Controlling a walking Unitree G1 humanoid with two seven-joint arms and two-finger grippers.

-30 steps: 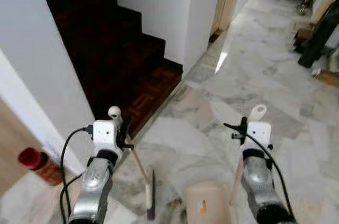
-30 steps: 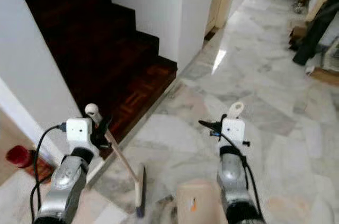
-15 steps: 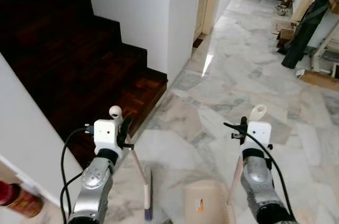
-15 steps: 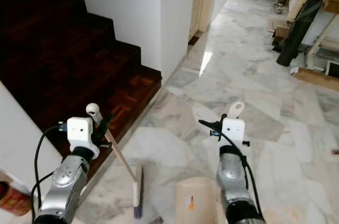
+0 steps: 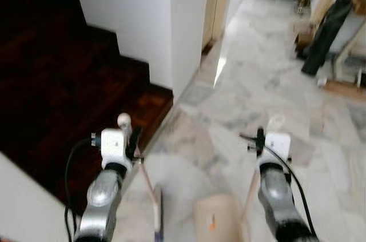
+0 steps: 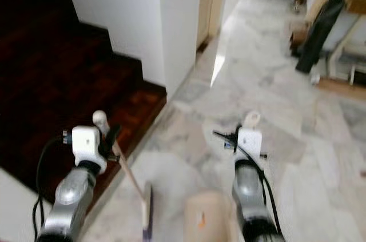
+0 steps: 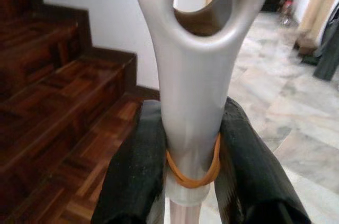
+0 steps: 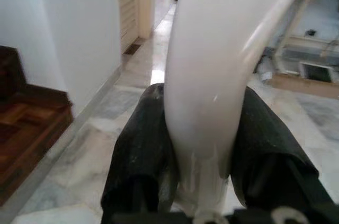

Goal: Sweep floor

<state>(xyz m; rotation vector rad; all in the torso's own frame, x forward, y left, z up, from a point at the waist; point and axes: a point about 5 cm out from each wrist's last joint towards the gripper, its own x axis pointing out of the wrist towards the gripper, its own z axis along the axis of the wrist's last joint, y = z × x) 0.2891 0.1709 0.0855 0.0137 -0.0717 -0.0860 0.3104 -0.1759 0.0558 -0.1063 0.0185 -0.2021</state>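
Nearest the robot, the dustpan (image 5: 216,222) is seen low on the marble floor (image 5: 269,99), with the broom head (image 5: 158,219) just beside it on the left. These two are taken as the task's things.

The broom handle (image 7: 193,97) is clamped between the black fingers (image 7: 135,171) of the left gripper (image 7: 189,173), closed on it just under the hanging loop, where an orange rubber band is wrapped. The dustpan handle (image 8: 212,81) is pinched in the same way by the right gripper (image 8: 204,144), its fingers closed on the pale plastic near the top end.

Both tools are judged light and stiff, with thin shafts that may flex a little. The plastic looks smooth and glossy, so twisting or slipping in the grip is a risk; the rubber band should help on the broom. Being held at the far end of a long shaft, each head will swing easily, and gentle moves are called for.

Beyond the dustpan and to its left, dark wooden stairs (image 5: 68,99) are met, then a white wall (image 5: 143,13). Farther still from the dustpan, the floor runs on toward a doorway and blurred clutter on the right.
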